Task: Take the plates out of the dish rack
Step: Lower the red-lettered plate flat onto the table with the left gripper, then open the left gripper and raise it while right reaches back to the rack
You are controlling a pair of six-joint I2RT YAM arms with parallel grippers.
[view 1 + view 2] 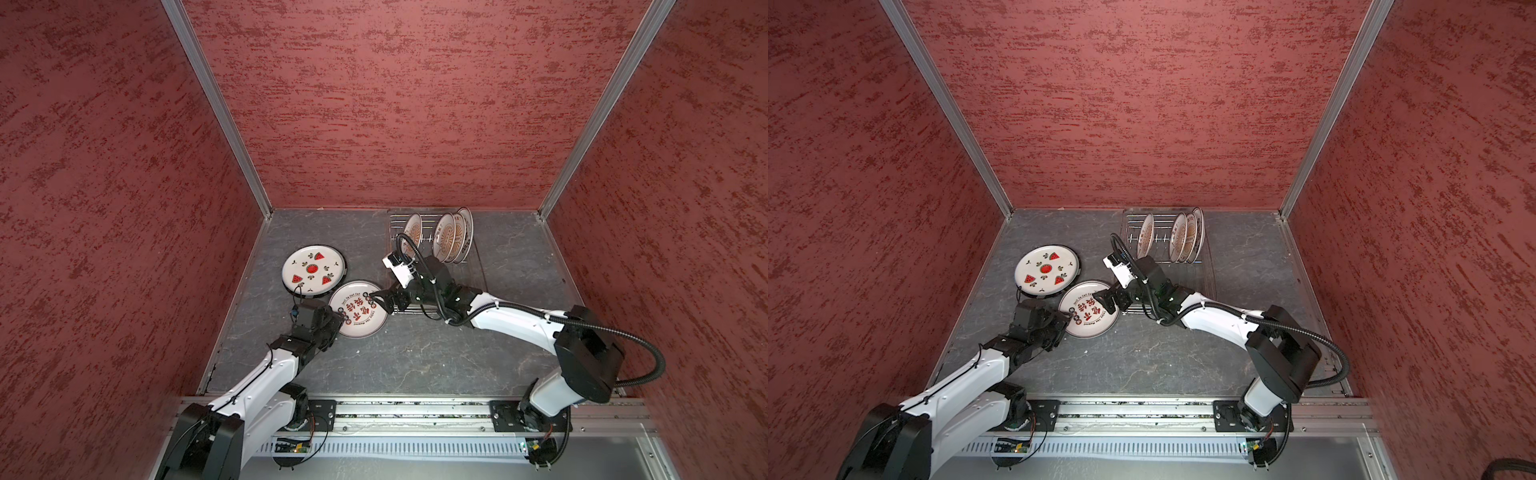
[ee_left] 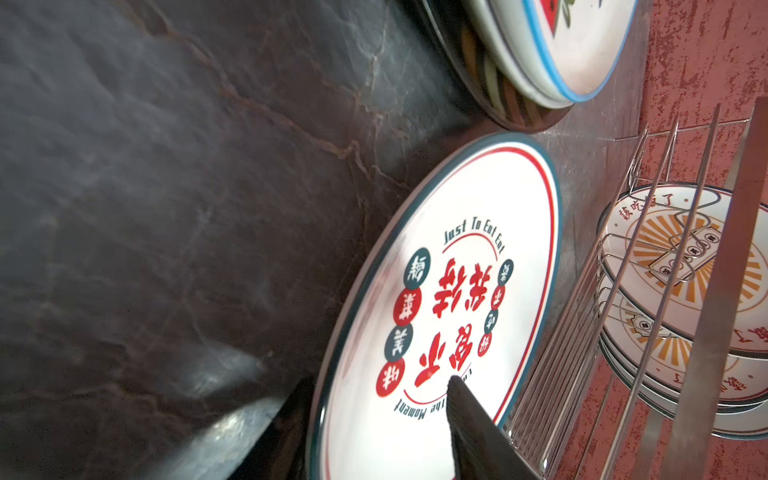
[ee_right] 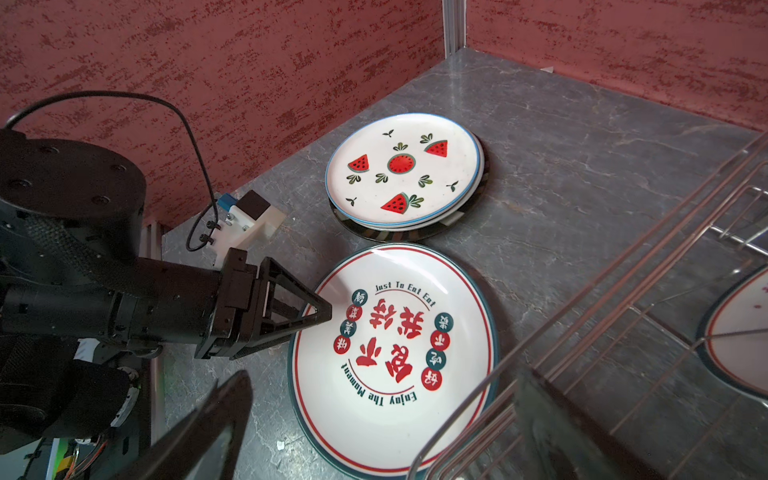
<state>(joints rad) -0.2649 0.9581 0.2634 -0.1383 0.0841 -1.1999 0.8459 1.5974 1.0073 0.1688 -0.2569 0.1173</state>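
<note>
**Operator:** Report the position of the plates.

**Technician:** Four plates stand on edge in the dish rack (image 1: 395,228), beyond the right pincer (image 1: 376,300). A single plate (image 1: 413,230) is closest to that pincer. A group of three (image 1: 451,239) sits farther along, and orange sunburst prints show on them. The red-character plate (image 1: 359,309) lies flat on the table (image 1: 415,353), directly between the two pincers. The watermelon plate (image 1: 312,269) lies just beyond the left pincer (image 1: 341,319). It tops a stack of at least two others, and the lowest is dark-rimmed (image 3: 374,235).

**Operator:** Report the state of each pincer.

**Technician:** The left pincer is parted about halfway. One finger is over the face of the red-character plate and the other is outside its rim. It does not appear to clamp the plate. The right pincer is fully spread at the opposite rim, next to the near end of the rack, and it holds nothing.

**Operator:** Estimate progress.

**Technician:** The task looks roughly half complete. Four plates appear to be out and four are in the rack. The flat plate is beside the stack, not on it. Whether it is meant to join the stack cannot be determined.
</note>
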